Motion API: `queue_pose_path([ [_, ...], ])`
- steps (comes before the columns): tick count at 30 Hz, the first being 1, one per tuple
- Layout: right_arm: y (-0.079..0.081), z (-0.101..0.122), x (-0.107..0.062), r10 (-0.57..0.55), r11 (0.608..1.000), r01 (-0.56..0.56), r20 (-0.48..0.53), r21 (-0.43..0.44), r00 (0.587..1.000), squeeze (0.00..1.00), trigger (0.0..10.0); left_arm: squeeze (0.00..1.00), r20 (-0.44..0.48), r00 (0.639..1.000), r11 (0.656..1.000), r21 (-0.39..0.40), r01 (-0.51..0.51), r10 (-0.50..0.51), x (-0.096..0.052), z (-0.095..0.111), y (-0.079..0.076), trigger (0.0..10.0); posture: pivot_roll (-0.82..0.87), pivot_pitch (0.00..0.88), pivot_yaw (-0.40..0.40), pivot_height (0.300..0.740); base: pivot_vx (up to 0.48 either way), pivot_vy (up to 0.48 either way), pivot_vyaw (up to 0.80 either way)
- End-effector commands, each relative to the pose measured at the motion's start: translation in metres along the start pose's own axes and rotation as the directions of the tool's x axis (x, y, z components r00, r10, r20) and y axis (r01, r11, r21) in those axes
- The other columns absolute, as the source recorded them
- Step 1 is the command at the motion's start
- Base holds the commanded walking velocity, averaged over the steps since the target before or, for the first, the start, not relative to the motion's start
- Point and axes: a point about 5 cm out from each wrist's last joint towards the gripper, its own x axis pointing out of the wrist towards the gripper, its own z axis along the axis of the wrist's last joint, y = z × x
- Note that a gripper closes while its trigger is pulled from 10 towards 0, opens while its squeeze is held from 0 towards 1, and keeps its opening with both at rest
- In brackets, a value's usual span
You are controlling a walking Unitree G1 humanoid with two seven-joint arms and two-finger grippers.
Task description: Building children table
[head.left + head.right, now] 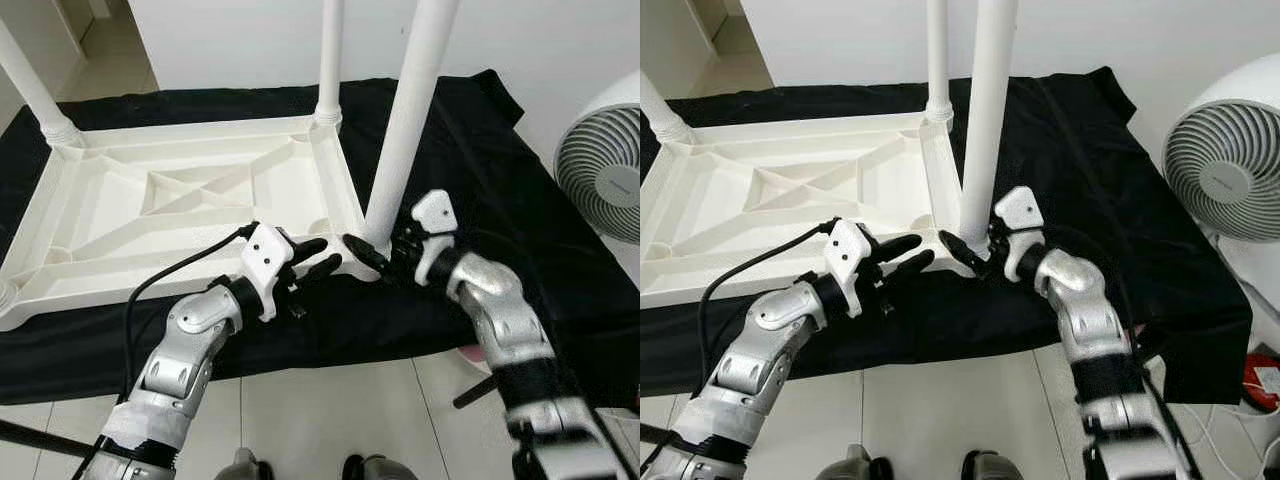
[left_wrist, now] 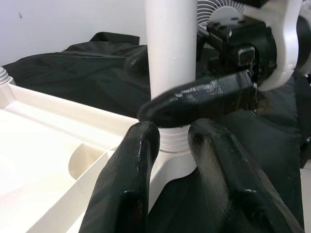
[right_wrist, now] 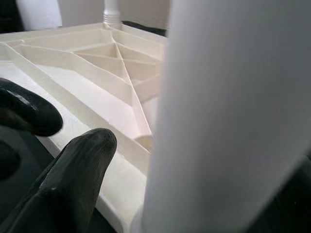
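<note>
A white plastic children's table (image 1: pixel 150 190) lies upside down on a black cloth (image 1: pixel 500 190), its ribbed underside facing up. Three white legs stand in its corners: far left (image 1: pixel 30 85), far right (image 1: pixel 330 50) and near right (image 1: pixel 410 110). My right gripper (image 1: pixel 378 255) is at the base of the near right leg, one finger (image 2: pixel 204 97) on each side of it, not yet shut on the leg. My left gripper (image 1: pixel 322 257) hovers just left of that corner, its fingers (image 2: pixel 131 165) slightly apart and holding nothing.
A white fan (image 1: pixel 605 175) stands on the floor at the right, close to the cloth's edge. The cloth hangs over the low platform's front edge (image 1: pixel 330 345), with pale floor tiles (image 1: pixel 330 420) below. A black cable (image 1: pixel 170 275) runs along my left arm.
</note>
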Motion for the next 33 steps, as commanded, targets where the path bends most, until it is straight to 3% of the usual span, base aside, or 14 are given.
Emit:
queue_pose_path([
  [1, 0.004, -0.01, 0.003, 0.057, 0.998, -0.057, -0.035, -0.002, 0.998, 0.0, 10.0, 0.0, -0.002, 1.0, 1.0, -0.005, -0.025, 0.025, 0.0, -0.001, 0.0, 10.0, -0.1, 0.085, 0.027, 0.74, 0.0, 0.0, 0.0],
  [3, 0.005, -0.013, 0.006, 0.093, 0.996, -0.094, -0.053, -0.001, 0.994, 0.0, 8.3, 0.0, -0.001, 1.0, 1.0, -0.006, -0.025, 0.025, 0.0, -0.001, 0.0, 10.0, -0.1, 0.087, 0.023, 0.74, 0.0, 0.0, 0.0],
  [4, 0.005, -0.015, 0.006, 0.107, 0.994, -0.107, -0.06, -0.008, 0.993, 0.0, 3.8, 0.0, 0.0, 1.0, 1.0, -0.005, -0.025, 0.025, 0.0, -0.001, 0.0, 10.0, -0.1, 0.087, 0.023, 0.74, 0.0, 0.0, 0.0],
  [7, 0.004, -0.016, 0.007, 0.121, 0.992, -0.123, -0.063, -0.02, 0.991, 0.0, 3.8, 0.0, 0.0, 1.0, 1.0, -0.005, -0.026, 0.026, 0.0, -0.001, 0.0, 10.0, -0.09, 0.087, 0.02, 0.74, 0.0, 0.0, 0.0],
  [8, 0.003, -0.02, 0.005, 0.15, 0.988, -0.151, -0.075, -0.01, 0.986, 0.0, 0.0, 0.0, -0.001, 1.0, 0.999, -0.006, -0.032, 0.032, -0.001, -0.001, 0.0, 10.0, -0.09, 0.087, 0.018, 0.74, 0.0, 0.0, 0.0],
  [16, -0.001, -0.026, 0.0, 0.152, 0.988, -0.153, -0.067, -0.005, 0.986, 0.0, 0.0, 0.0, -0.001, 0.999, 0.999, -0.01, -0.036, 0.036, -0.002, -0.002, -0.001, 10.0, -0.09, 0.088, 0.014, 0.74, 0.0, 0.0, 0.0],
  [20, -0.006, -0.028, -0.006, 0.091, 0.996, -0.091, -0.051, 0.001, 0.995, 0.0, 0.0, 0.0, 0.0, 1.0, 0.999, -0.013, -0.029, 0.029, -0.001, -0.002, -0.002, 10.0, -0.1, 0.087, 0.015, 0.74, 0.0, 0.0, 0.0],
  [21, -0.009, -0.027, -0.008, 0.063, 0.998, -0.062, -0.046, 0.007, 0.997, 0.0, 9.2, 0.0, 0.0, 1.0, 1.0, -0.013, -0.027, 0.027, -0.001, -0.002, -0.002, 10.0, -0.1, 0.087, 0.015, 0.74, 0.0, 0.0, 0.0],
  [22, -0.01, -0.027, -0.009, 0.036, 0.999, -0.035, -0.039, 0.017, 0.999, 0.0, 10.0, 0.0, -0.001, 1.0, 1.0, -0.013, -0.025, 0.025, -0.001, -0.003, -0.002, 10.0, -0.1, 0.087, 0.015, 0.74, 0.0, 0.0, 0.0],
  [24, -0.011, -0.026, -0.01, 0.013, 0.999, -0.012, -0.03, 0.032, 0.999, 0.0, 10.0, 0.0, -0.001, 1.0, 1.0, -0.013, -0.024, 0.024, -0.001, -0.003, -0.003, 10.0, -0.1, 0.084, 0.016, 0.74, 0.0, 0.0, 0.0],
  [26, -0.013, -0.026, -0.01, -0.117, 0.992, 0.118, -0.028, 0.05, 0.993, 0.0, 10.0, 0.0, -0.005, 1.0, 1.0, -0.013, -0.019, 0.019, -0.001, -0.003, -0.003, 10.0, -0.11, 0.081, 0.018, 0.74, 0.0, 0.0, 0.0],
  [29, -0.011, -0.023, -0.01, -0.276, 0.956, 0.277, -0.026, 0.093, 0.961, 0.0, 10.0, 0.0, -0.007, 1.0, 1.0, -0.013, -0.014, 0.014, -0.002, -0.004, -0.003, 10.0, -0.11, 0.081, 0.02, 0.74, 0.0, 0.0, 0.0],
  [32, -0.009, -0.022, -0.009, -0.309, 0.944, 0.31, -0.024, 0.111, 0.951, 0.0, 10.0, 0.0, -0.007, 1.0, 1.0, -0.014, -0.012, 0.012, -0.002, -0.004, -0.003, 10.0, -0.11, 0.081, 0.02, 0.74, 0.0, 0.0, 0.0],
  [33, -0.006, -0.023, -0.009, -0.364, 0.921, 0.365, -0.035, 0.135, 0.931, 0.0, 10.0, 0.0, -0.007, 1.0, 1.0, -0.015, -0.01, 0.01, -0.002, -0.004, -0.004, 10.0, -0.11, 0.079, 0.023, 0.74, 0.0, 0.0, 0.0],
])
